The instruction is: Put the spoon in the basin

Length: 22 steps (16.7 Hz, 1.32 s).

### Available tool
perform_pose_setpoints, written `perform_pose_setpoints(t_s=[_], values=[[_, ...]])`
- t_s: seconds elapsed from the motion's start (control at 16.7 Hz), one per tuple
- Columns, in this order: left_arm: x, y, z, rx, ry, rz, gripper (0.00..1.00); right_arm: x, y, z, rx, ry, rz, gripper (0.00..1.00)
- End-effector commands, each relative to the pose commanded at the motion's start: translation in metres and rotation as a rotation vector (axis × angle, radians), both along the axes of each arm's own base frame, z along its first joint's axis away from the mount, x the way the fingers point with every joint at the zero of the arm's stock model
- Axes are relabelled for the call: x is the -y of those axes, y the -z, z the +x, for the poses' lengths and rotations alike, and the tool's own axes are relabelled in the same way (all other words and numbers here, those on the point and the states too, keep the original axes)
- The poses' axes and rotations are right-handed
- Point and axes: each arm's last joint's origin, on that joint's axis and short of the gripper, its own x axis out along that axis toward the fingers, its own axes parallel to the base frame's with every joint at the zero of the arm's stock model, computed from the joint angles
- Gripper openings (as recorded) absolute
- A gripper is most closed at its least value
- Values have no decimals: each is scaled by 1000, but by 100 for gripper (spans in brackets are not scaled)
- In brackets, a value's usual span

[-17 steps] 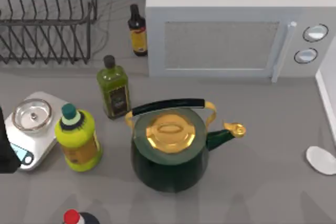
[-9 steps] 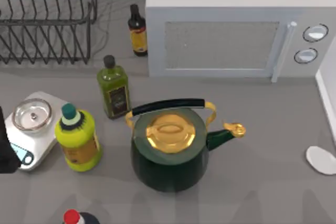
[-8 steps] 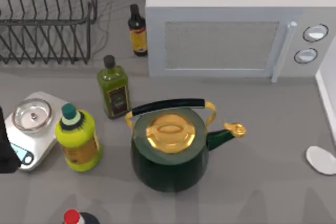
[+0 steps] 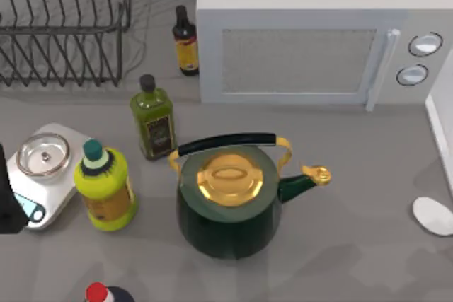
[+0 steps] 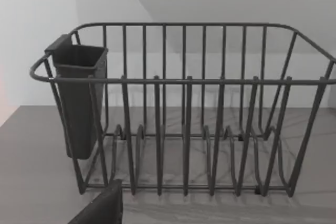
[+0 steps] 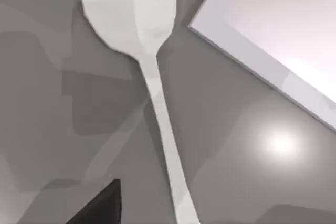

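Right wrist view: spoon (image 6: pixel 142 45) lying beside basin (image 6: pixel 273 40).

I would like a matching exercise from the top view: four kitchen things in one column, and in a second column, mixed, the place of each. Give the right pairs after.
Things:
1. whitish-grey spoon
2. dark green kettle with gold lid
3. dark wire dish rack
4. white microwave

Places:
A. far left corner of the table
B. right edge of the table, near side
C. far side, right of the small dark bottle
D. middle of the table, right of the yellow-green bottle

Pairs: 1-B, 2-D, 3-A, 4-C
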Motion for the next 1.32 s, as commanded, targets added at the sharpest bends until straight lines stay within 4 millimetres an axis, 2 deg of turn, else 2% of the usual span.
perform_pose_setpoints(t_s=[0.18, 0.36, 0.9, 1.08, 1.32], values=[[0, 0, 0, 0, 0, 0, 100, 2, 1, 22, -224, -110, -32, 100], [0, 0, 0, 0, 0, 0, 100, 3, 3, 38, -368, -190, -38, 100], [0, 0, 0, 0, 0, 0, 100, 3, 8, 44, -413, -218, -38, 100], [0, 0, 0, 0, 0, 0, 100, 3, 31, 47, -416, -216, -38, 100], [0, 0, 0, 0, 0, 0, 100, 4, 76, 50, -401, -216, -40, 100]])
